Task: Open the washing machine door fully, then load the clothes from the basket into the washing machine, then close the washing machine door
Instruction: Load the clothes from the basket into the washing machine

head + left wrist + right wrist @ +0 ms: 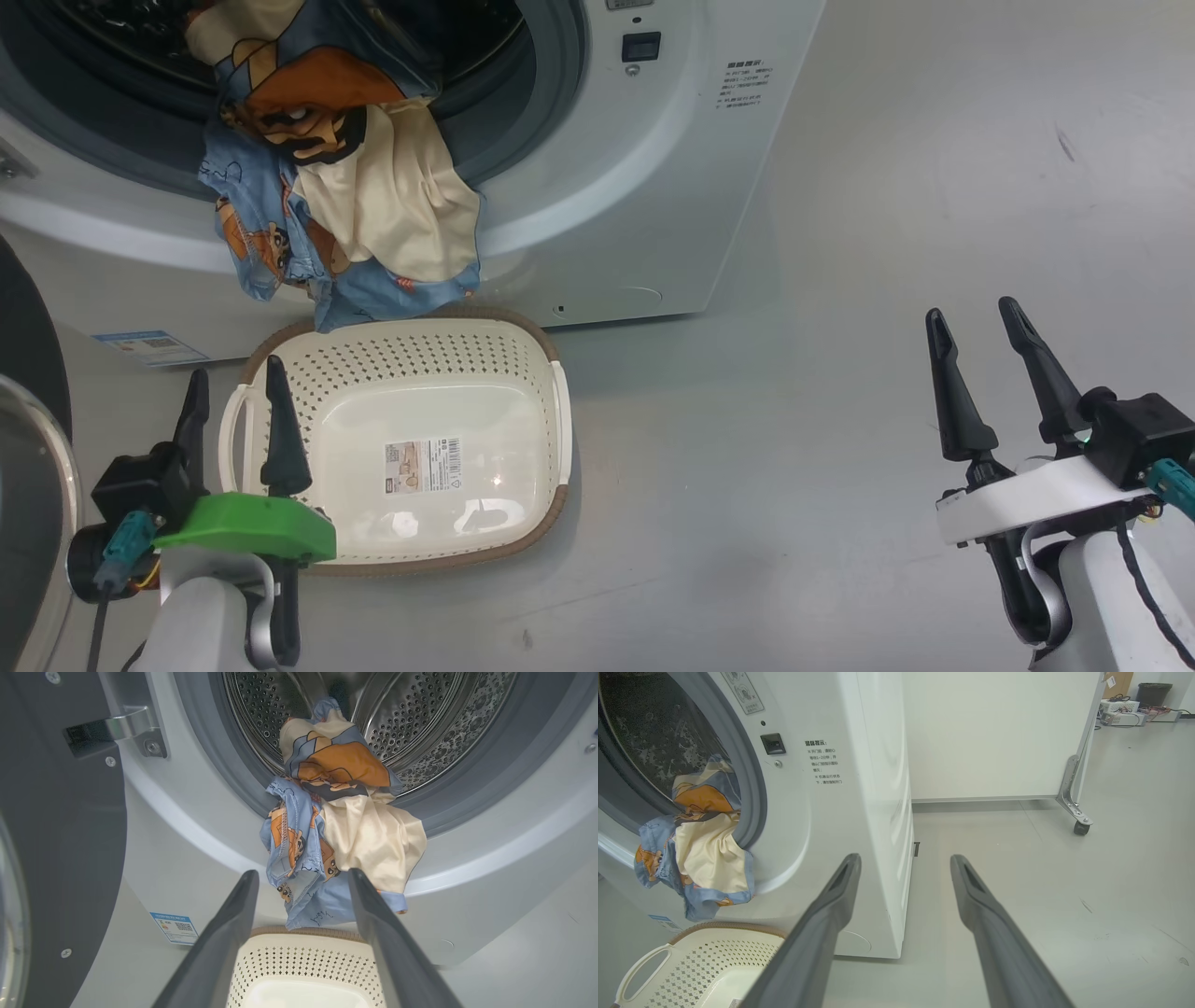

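Clothes (373, 196) drape from the washing machine (653, 187); left gripper (235, 367) and right gripper (971, 307) gape empty.

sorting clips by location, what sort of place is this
Probably a lab or test room, not a home laundry: the washing machine stands on a grey floor beside a white partition on caster wheels, with electronics on the floor beyond.
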You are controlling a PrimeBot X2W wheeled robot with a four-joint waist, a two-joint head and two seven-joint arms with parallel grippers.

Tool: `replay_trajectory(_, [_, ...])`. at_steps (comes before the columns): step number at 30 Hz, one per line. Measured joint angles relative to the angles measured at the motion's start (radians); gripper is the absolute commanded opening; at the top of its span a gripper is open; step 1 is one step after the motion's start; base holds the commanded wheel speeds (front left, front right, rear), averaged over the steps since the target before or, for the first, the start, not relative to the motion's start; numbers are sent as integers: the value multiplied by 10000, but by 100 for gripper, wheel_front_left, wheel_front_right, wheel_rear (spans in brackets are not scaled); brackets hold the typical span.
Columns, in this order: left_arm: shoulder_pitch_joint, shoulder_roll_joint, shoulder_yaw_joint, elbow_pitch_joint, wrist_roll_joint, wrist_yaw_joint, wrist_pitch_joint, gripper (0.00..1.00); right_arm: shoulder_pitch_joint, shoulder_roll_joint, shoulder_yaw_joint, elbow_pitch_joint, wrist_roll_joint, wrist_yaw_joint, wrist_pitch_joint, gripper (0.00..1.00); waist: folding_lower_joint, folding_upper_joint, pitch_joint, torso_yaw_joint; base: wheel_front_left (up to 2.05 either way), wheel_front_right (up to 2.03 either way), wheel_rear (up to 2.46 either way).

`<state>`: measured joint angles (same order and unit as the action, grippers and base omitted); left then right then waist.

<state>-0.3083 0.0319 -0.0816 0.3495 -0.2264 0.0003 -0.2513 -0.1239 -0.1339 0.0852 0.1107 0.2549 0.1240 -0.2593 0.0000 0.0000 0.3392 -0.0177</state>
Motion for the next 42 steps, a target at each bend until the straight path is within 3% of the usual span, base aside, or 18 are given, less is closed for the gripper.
replay_trajectory(23, [1085, 2, -232, -1555, 0, 391, 0, 100, 15, 54, 173, 512, -2, -2, 0, 100, 0, 0, 227, -72, 0, 0, 0])
replay_trajectory(34, [1063, 4, -157, -1413, -10, 506, 2, 100, -142, 251, 460, 550, 2, -2, 0, 100, 0, 0, 386, -642, 0, 0, 0])
replay_trajectory(42, [610, 257, 426, -821, -230, 642, 234, 100, -248, 424, 589, 562, 19, -2, 0, 100, 0, 0, 590, -1313, 0, 0, 0])
